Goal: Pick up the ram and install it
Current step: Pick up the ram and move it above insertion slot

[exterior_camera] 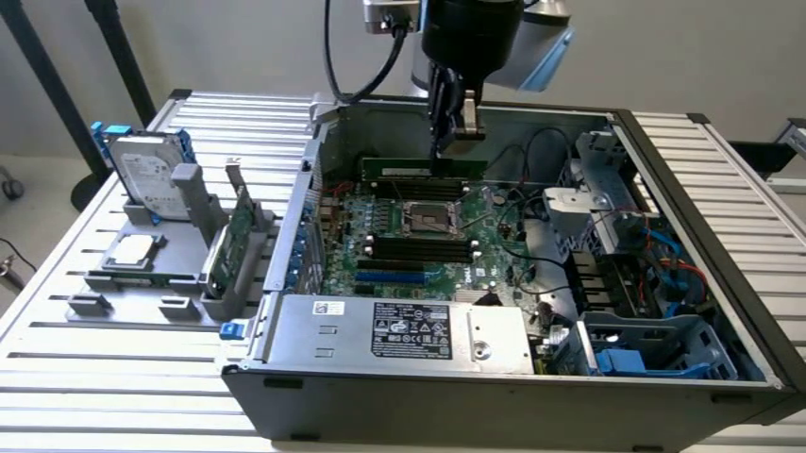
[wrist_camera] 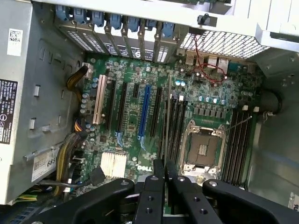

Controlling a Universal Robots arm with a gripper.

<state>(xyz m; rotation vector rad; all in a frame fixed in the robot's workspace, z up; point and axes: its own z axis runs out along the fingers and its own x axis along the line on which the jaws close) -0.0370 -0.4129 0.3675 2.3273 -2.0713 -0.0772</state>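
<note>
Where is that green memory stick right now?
In the exterior view, the ram is held by the fingers inside the open computer case, just above the motherboard, near its processor socket.

Arm (exterior_camera: 473, 28) upright (jaws pinched, pointing down)

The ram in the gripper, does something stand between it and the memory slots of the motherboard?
Nothing visible. The gripper holds the ram above the motherboard; the black memory slots beside the CPU socket lie bare.
</note>
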